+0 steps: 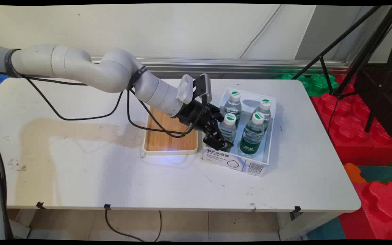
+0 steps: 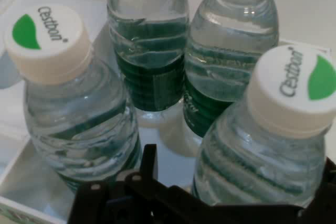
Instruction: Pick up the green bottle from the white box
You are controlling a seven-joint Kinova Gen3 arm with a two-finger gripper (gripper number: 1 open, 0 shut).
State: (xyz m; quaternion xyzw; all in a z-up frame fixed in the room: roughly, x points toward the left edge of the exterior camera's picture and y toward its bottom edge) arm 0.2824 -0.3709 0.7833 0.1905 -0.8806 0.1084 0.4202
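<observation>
A white cardboard box (image 1: 235,162) right of the table's middle holds several clear water bottles with green labels and white caps. My gripper (image 1: 221,140) reaches into the box from the left and stands open around the near-left bottle (image 1: 229,126). In the hand view this bottle (image 2: 262,161) fills the lower right between my fingers, with a small gap at the left finger (image 2: 149,161). The back-left bottle (image 2: 68,103) stands close beside it, and two more (image 2: 149,51) stand in the box's right side. The gripper's right finger is mostly hidden at the picture's edge.
A bamboo-topped tray (image 1: 170,140) lies just left of the box, under the arm's hanging black cables (image 1: 138,119). A black tripod (image 1: 362,58) and red and green foam blocks (image 1: 359,119) stand off the table's right edge.
</observation>
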